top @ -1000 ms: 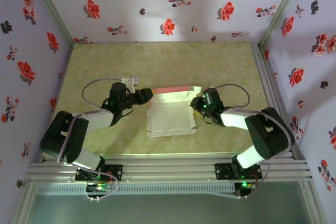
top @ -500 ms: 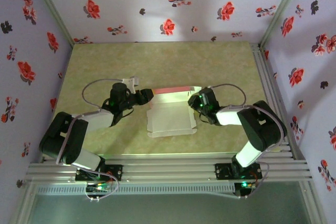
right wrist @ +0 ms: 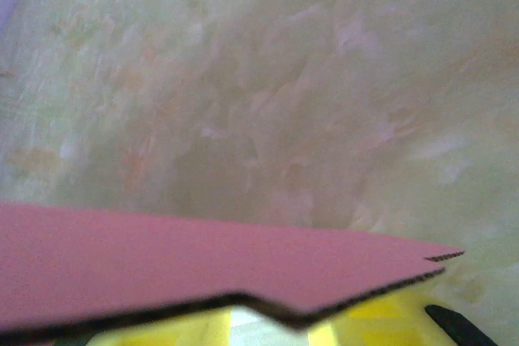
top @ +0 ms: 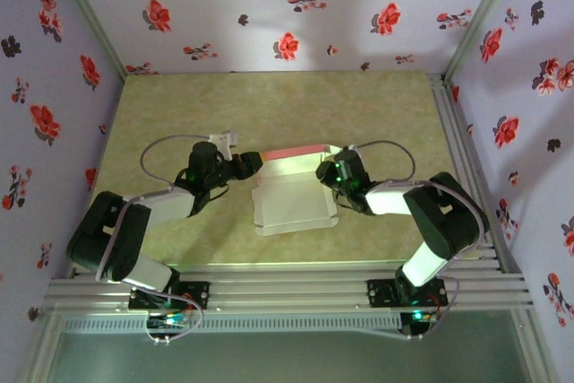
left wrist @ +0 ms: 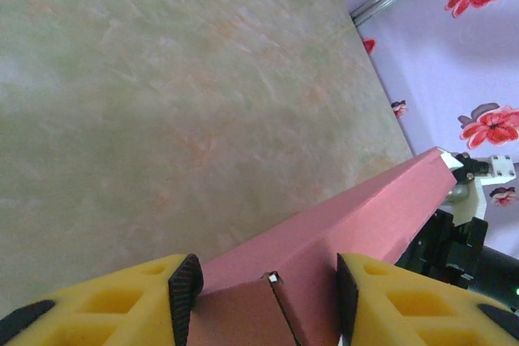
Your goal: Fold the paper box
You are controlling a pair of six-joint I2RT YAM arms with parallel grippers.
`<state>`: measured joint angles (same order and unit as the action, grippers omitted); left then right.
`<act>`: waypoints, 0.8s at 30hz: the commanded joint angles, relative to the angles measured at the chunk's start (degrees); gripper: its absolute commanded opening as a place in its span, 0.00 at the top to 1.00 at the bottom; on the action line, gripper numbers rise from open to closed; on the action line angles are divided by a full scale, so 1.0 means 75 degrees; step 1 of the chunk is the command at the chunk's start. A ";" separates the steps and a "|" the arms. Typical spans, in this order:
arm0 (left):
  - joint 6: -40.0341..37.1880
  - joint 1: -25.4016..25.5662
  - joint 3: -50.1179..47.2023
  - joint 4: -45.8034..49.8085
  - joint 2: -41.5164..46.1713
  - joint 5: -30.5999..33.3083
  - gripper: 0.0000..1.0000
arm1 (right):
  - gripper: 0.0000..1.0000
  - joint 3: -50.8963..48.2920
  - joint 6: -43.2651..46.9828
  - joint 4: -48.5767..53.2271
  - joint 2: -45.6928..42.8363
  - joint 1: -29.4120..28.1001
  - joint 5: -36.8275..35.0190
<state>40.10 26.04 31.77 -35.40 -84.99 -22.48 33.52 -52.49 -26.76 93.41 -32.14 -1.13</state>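
Holding up the rear flap of the paper box (top: 291, 208), left jaws pinched it; right jaws' state was unclear; next, seemingly, creasing it inward.

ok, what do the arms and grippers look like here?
Both alike: left arm and right arm have black joints, white link shells and a grey cable looping off the wrist. The left gripper has yellow latticed fingers with black pads; the right gripper shows the same yellow.
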 commanded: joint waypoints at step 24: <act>-0.0155 0.0267 -0.0155 0.0817 -0.0180 0.0106 0.52 | 0.58 -0.0273 0.0245 0.0333 -0.0685 -0.0393 -0.1326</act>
<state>40.10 27.18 31.77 -35.40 -84.99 -21.80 32.49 -52.69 -24.32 90.48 -35.51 -10.70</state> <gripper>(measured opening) 0.480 0.415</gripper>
